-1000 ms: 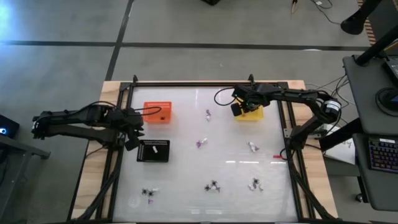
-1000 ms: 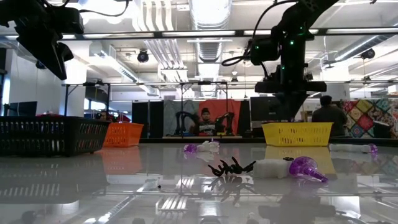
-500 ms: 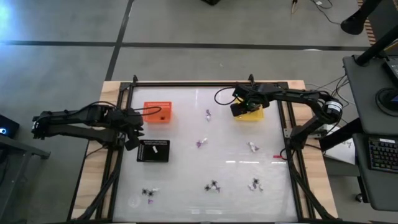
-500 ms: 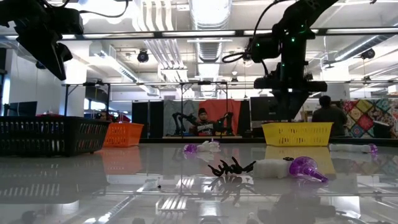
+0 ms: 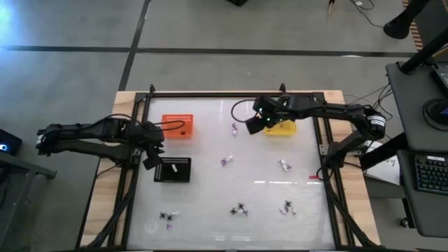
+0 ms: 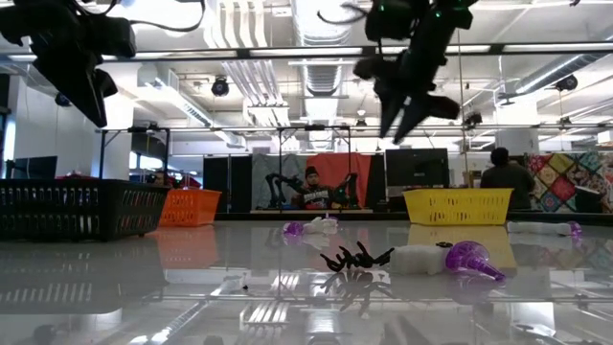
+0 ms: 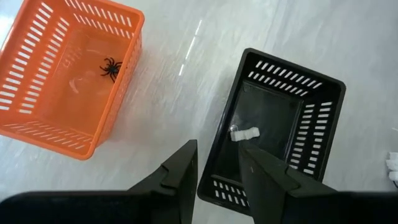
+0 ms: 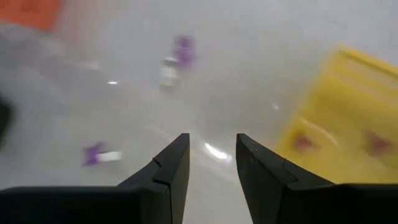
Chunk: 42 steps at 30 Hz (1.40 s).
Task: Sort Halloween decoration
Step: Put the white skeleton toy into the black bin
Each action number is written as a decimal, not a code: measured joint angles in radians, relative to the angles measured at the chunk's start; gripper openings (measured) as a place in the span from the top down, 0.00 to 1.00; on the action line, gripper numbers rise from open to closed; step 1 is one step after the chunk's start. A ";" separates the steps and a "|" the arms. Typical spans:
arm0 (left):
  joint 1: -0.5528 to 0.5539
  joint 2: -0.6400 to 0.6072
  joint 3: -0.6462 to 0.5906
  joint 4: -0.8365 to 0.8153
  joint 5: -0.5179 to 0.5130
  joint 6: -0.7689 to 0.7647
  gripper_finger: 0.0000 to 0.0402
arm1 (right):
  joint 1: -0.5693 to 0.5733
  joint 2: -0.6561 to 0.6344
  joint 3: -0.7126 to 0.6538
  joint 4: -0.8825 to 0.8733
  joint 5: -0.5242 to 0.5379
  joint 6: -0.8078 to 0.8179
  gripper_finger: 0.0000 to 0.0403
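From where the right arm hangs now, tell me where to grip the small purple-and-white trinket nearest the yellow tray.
Probably pinch the small purple-and-white trinket across its narrow middle, descending from straight above: it lies flat and alone on the table, and the open right gripper hovers just beside it.

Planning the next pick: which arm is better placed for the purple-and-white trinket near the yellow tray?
Right. The right gripper hangs open beside that trinket, just off the yellow tray; the left gripper sits by the black tray.

Around the black tray [image 5: 173, 170], small trinkets [image 5: 240, 209] lie scattered on the table, one white piece [image 7: 244, 134] inside it, a black spider [image 7: 112, 67] in the neighbouring orange tray [image 7: 37, 118].
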 joint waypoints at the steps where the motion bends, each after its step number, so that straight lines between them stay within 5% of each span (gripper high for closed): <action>1: 0.000 0.003 0.000 0.000 0.000 0.000 0.75 | 0.017 0.000 -0.003 0.040 -0.001 -0.024 0.71; 20: 0.000 0.057 0.000 0.012 0.063 -0.017 0.75 | 0.175 0.037 -0.014 0.191 0.002 -0.216 0.76; 42: 0.000 0.065 0.000 0.065 0.078 -0.212 0.75 | 0.192 0.358 0.146 0.223 -0.125 -0.716 0.66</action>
